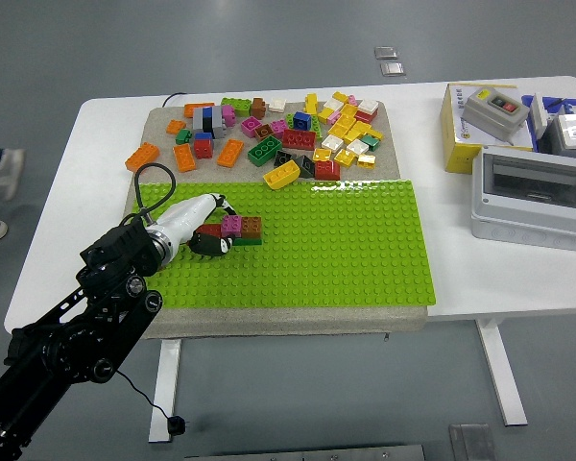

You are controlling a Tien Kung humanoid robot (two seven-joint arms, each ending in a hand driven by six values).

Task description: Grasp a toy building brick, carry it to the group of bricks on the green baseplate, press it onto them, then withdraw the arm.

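So the white table (58,221) is carrying pretty much everything here, and the green baseplate (346,250) is taking up the middle of it, sitting on a beige mat. The left arm is reaching in from the lower left corner, and the left hand (200,230) is sitting low on the plate's left end, right up against the group of bricks (238,230). That's a small cluster with a pink and a brown brick on top and a dark green one under them. The dark fingers are curling at the cluster's left side where a reddish brick is sitting, but I honestly can't tell if they're clamping it or just resting on it, too small and too dark.

My guess on progress: grasp and carry are looking done, and the pressing is either happening right now or wrapping up. Pulling the arm back is what's remaining.

The loose brick pile (288,130) is lying on the mat just behind the plate, well clear of the hand. A grey enclosure (533,197) and a yellow box (466,130) are sitting far off to the right. Nothing's blocking the way back out toward the lower left.
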